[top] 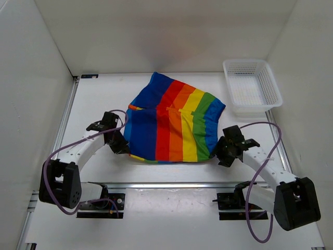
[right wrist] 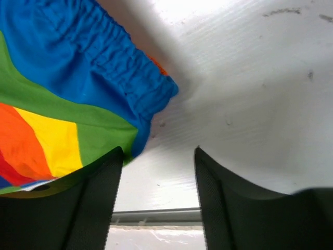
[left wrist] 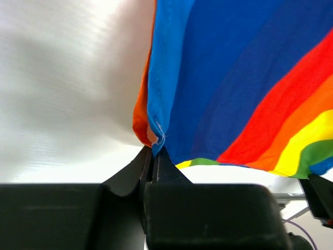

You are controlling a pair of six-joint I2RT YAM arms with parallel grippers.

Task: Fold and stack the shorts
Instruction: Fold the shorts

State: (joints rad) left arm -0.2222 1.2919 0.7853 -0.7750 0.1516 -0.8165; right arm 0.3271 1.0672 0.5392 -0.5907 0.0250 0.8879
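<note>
The rainbow-striped shorts (top: 171, 122) lie partly folded in the middle of the table, stripes running from dark blue on the left to blue on the right. My left gripper (top: 120, 147) sits at their near left corner. In the left wrist view its fingers (left wrist: 154, 156) are shut on the blue hem of the shorts (left wrist: 234, 78). My right gripper (top: 221, 154) is at the near right corner. It stands open (right wrist: 158, 151), with bare table between its fingers and the blue waistband of the shorts (right wrist: 125, 78) just beside its left finger.
A white mesh basket (top: 252, 86) stands at the back right of the table. White walls close the table on the left, back and right. A metal rail (top: 171, 184) runs along the near edge in front of the arm bases.
</note>
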